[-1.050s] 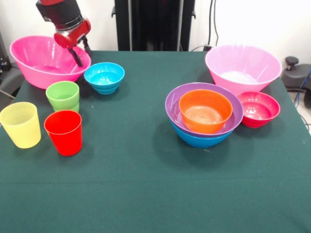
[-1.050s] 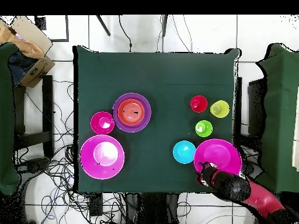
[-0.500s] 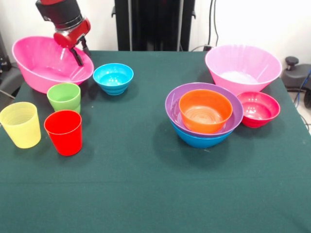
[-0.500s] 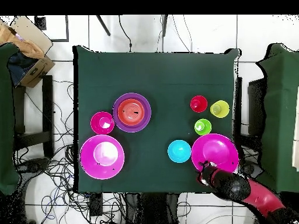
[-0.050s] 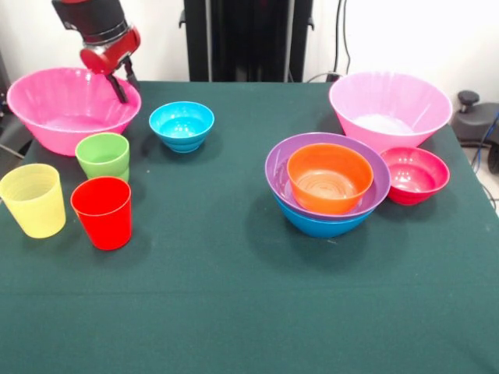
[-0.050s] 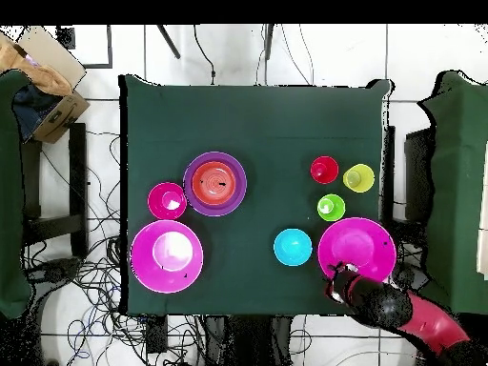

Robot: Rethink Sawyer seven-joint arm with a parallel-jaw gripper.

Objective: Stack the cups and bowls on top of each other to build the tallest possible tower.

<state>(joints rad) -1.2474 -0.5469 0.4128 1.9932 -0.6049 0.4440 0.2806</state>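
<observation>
My gripper is at the far right rim of a large pink bowl, one finger inside and one outside, shut on the rim; in the overhead view the gripper is at that bowl's lower left edge. A small cyan bowl stands just right of it. The green cup, yellow cup and red cup stand upright in front. The tower is an orange bowl nested in a purple bowl on a blue bowl.
A second large pink bowl stands at the back right, with a small crimson bowl in front of it, beside the tower. Off the table lie a cardboard box and cables on the floor.
The large pink bowl went right with my gripper, nudging the cyan bowl rightward, then came back left and now sits more level. The cups and the nested bowls have not moved.
</observation>
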